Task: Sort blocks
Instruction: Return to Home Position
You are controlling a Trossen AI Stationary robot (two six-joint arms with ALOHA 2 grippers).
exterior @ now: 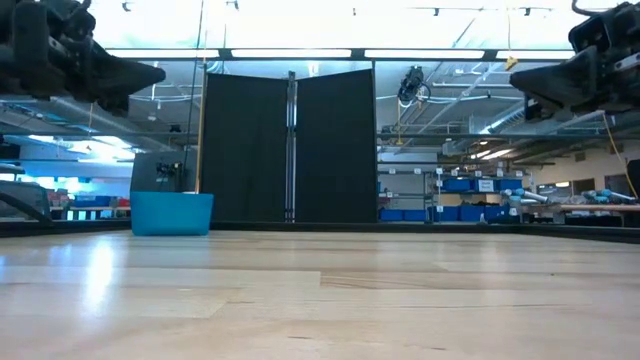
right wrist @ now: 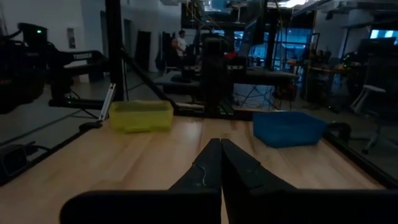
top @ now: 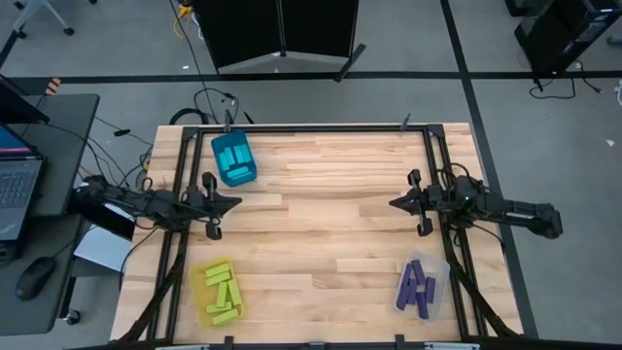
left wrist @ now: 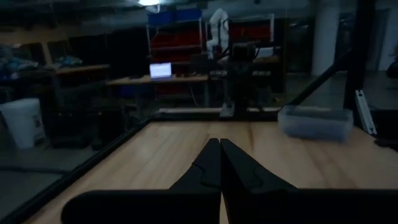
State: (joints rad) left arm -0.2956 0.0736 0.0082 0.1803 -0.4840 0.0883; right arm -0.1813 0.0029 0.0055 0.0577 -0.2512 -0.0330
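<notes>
Cyan-blue blocks (top: 233, 158) lie in a teal bin (top: 234, 139) at the table's far left. Lime yellow-green blocks (top: 222, 293) lie in a yellow bin (top: 201, 275) at the near left. Purple blocks (top: 418, 286) lie in a clear bin (top: 437, 264) at the near right. My left gripper (top: 236, 202) is shut with nothing in it, held level at the table's left side and pointing toward the middle. My right gripper (top: 393, 203) is shut with nothing in it at the right side, pointing toward the middle. Both hang clear above the wood.
The middle of the wooden table (top: 321, 224) is bare between the two grippers. A black frame (top: 321, 127) runs along the table's far edge and sides. A laptop (top: 15, 185) and a mouse (top: 35, 278) sit on a side desk to the left.
</notes>
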